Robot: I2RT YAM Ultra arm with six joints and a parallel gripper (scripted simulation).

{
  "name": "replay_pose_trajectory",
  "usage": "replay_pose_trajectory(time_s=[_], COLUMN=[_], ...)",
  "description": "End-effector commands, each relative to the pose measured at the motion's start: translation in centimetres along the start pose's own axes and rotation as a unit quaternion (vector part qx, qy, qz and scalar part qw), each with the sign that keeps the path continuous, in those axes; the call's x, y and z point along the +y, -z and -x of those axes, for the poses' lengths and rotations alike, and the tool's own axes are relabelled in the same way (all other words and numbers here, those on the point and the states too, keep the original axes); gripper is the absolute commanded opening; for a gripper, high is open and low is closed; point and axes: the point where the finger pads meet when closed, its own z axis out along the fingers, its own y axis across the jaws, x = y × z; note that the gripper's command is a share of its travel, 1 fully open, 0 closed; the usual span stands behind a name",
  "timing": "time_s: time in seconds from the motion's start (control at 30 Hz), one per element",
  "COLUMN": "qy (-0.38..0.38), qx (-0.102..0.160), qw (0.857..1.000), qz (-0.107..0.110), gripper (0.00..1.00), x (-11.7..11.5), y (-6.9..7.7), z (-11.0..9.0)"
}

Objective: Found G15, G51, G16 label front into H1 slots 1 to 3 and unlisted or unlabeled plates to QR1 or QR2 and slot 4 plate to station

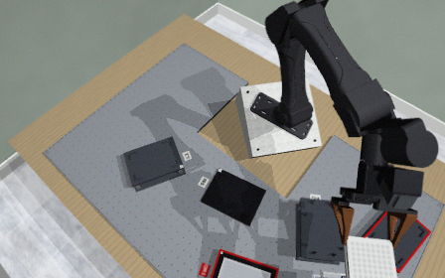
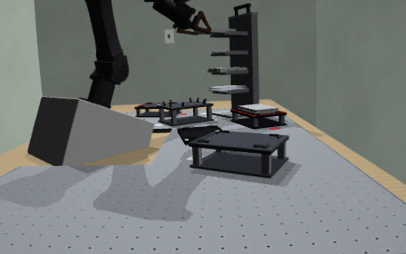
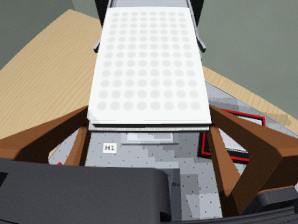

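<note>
A white plate [image 1: 372, 255] [image 3: 149, 60] is at the top level of hotel H1, wells up. My gripper [image 1: 371, 242] [image 3: 148, 112] is shut on its long sides near the front end; no label can be read there. In the wrist view a strip of grey shelf [image 3: 150, 3] shows behind its far end. Hotel H1 [image 2: 245, 59] has pale plates on the bottom shelf [image 2: 228, 92] and the one above [image 2: 227, 71]; the third shelf [image 2: 228, 53] looks bare. A plate [image 2: 257, 109] [image 1: 243, 270] sits on a red-edged quarantine nest [image 1: 226, 254]. No IDs can be read.
The other red-edged nest [image 1: 414, 243] is partly behind the gripper. The pegged regrip nest [image 1: 320, 230] [image 2: 186, 106] shows no plate. Black, tilted N6 [image 1: 233, 197] [image 2: 199, 134] and landing nest L1 [image 1: 154, 161] [image 2: 240, 141] are bare. The arm base [image 1: 278, 134] stands behind them.
</note>
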Motion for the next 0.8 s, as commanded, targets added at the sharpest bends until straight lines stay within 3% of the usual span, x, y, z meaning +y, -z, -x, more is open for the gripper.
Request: replay_pose_trajectory(time_s=[0.0,0.77], qy=[-0.003,-0.003], qx=[-0.006,-0.005], qw=[1.000,1.000], qz=[0.000,0.000], gripper=[0.86,0.86], x=[-0.1,-0.1], y=[0.6,3.0], z=[0.3,-1.1])
